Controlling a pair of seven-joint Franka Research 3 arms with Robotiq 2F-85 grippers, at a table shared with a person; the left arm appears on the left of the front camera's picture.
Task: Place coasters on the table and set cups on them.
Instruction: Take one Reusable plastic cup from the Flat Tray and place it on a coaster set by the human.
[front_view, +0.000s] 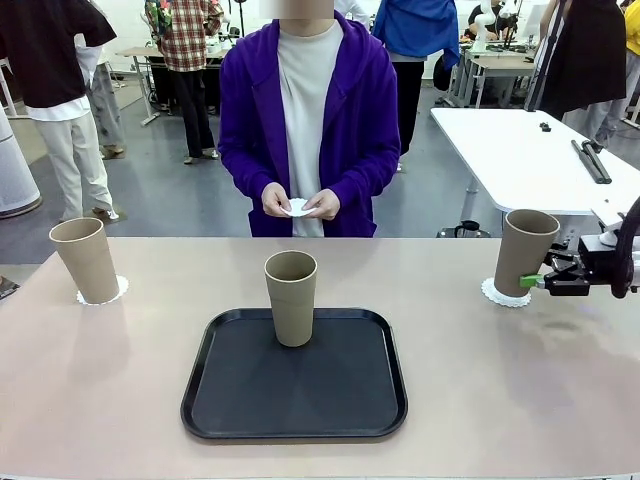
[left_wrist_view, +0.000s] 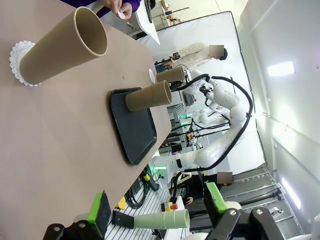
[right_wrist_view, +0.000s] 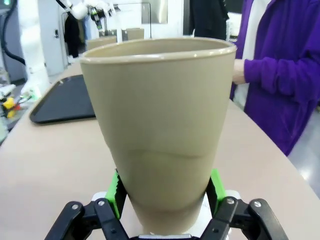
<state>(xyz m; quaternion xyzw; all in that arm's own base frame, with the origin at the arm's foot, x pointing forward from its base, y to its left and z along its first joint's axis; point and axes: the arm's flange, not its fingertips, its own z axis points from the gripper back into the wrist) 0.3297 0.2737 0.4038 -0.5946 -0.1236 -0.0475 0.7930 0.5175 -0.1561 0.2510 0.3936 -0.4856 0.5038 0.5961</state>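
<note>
Pinching a tan cup (right_wrist_view: 160, 110) low on its wall, at the bottom edge of the right wrist view: right gripper (right_wrist_view: 165, 195), green pads (right_wrist_view: 116, 192) pressed against either side. From the front, at far right of frame, same cup upright on a white coaster (front_view: 495, 296), base apparently still just above the lace, though gap hard to confirm. At far left, another cup (front_view: 85, 258) standing free on its own coaster (front_view: 118, 292). Centre frame, third cup (front_view: 291, 295) upright on the black tray (front_view: 230, 400), no doily under it. Upper middle, last coaster (front_view: 297, 208) held between the person's hands (front_view: 323, 205), beyond the far edge of the table (front_view: 480, 380). Low in the left wrist view, left gripper (left_wrist_view: 157, 205) spread wide, holding nothing, well apart from every cup.

Judged as the second placement, still lowering the cup. Next: once it is down, open the right fingers evenly and back away level, without dragging the cup or rucking the paper beneath it. After that, needs the last coaster laid on bare tabletop before lifting the third cup off the tray and onto it.
</note>
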